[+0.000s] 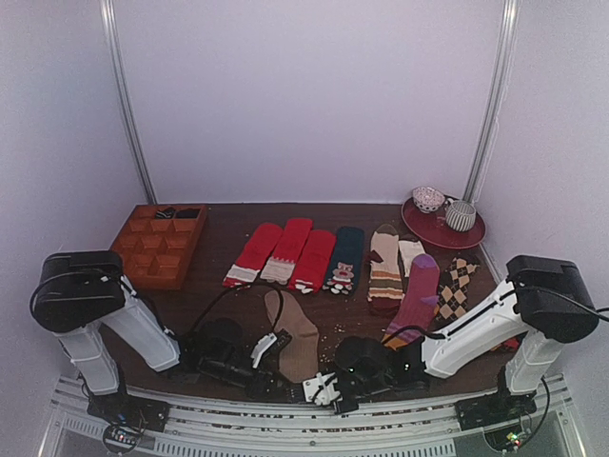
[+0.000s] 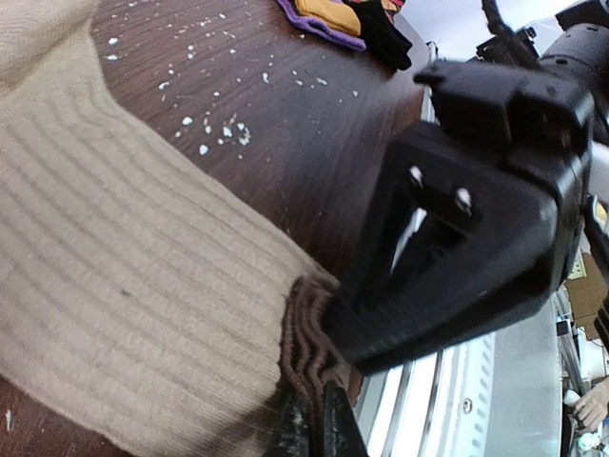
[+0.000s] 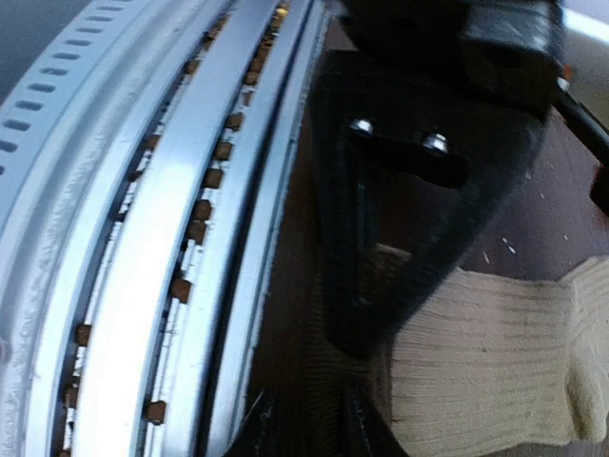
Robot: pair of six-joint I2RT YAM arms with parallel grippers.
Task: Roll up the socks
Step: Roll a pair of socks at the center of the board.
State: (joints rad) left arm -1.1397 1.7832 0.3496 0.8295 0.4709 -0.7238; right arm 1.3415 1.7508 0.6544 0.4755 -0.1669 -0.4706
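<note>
The tan-brown socks (image 1: 295, 341) lie flat near the table's front middle, with the brown cuff edge toward the front rail. In the left wrist view the ribbed tan knit (image 2: 124, 286) fills the left side, and my left gripper (image 2: 314, 433) is shut on the brown cuff edge (image 2: 306, 333). My right gripper (image 3: 306, 430) holds the same brown cuff (image 3: 328, 376) between its fingers, with the tan knit (image 3: 495, 352) to its right. In the top view the left gripper (image 1: 284, 384) and the right gripper (image 1: 326, 388) meet close together at the cuff.
A metal rail (image 3: 143, 238) runs along the table's front edge right beside both grippers. Red socks (image 1: 285, 252), a dark sock (image 1: 344, 259), striped beige socks (image 1: 385, 268), a purple sock (image 1: 417, 295) and an argyle sock (image 1: 458, 284) lie behind. A wooden tray (image 1: 157, 246) stands back left, a red plate (image 1: 440, 231) back right.
</note>
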